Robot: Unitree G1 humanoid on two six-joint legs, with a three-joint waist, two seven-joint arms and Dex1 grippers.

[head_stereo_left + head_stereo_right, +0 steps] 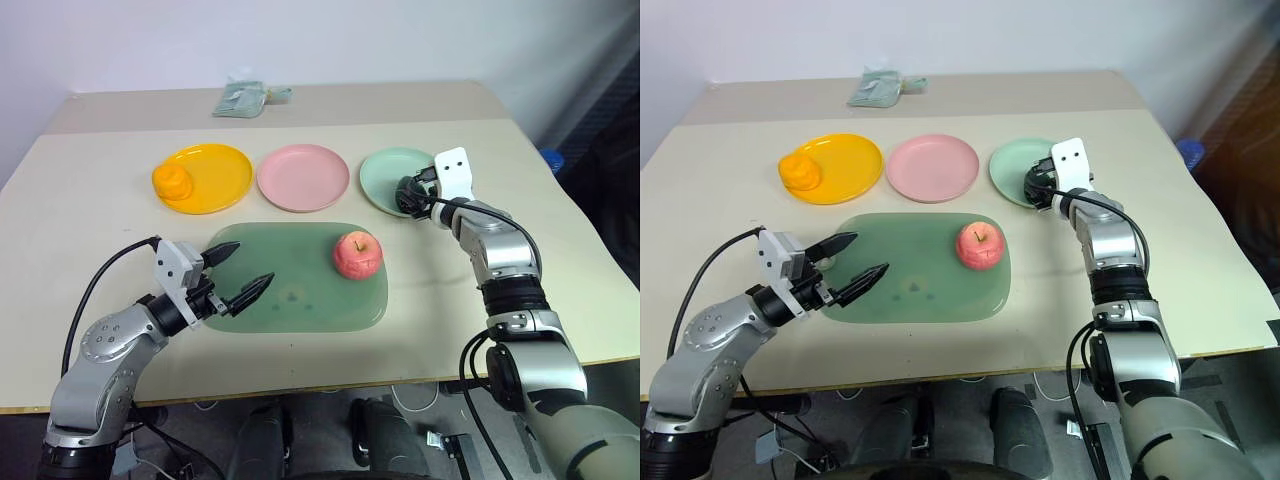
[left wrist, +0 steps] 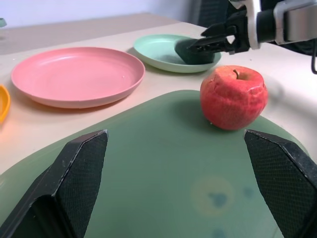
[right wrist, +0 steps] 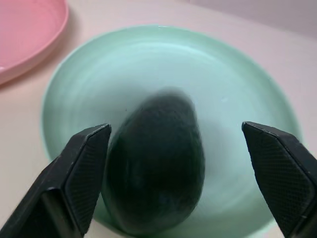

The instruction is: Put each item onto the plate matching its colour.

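The avocado [image 3: 158,163] rests on the mint plate [image 1: 380,180], between the right hand's [image 1: 408,192] wide-spread fingers. The orange fruit [image 1: 172,181] sits on the yellow plate [image 1: 220,175]. Remaining: the apple [image 1: 357,254], on the green board [image 1: 290,295] near the pink plate [image 1: 303,177]. The left hand [image 1: 240,270] is wide, empty.

Even, soft overhead light fills the scene, bright and without harsh glare; a faint shadow lies on the board [image 1: 300,290] under the apple [image 1: 357,254]; close to the right gripper [image 3: 178,163] the avocado [image 3: 156,173] is blurred, its edges smeared; the mint green plate [image 3: 233,74] carries a dull sheen.
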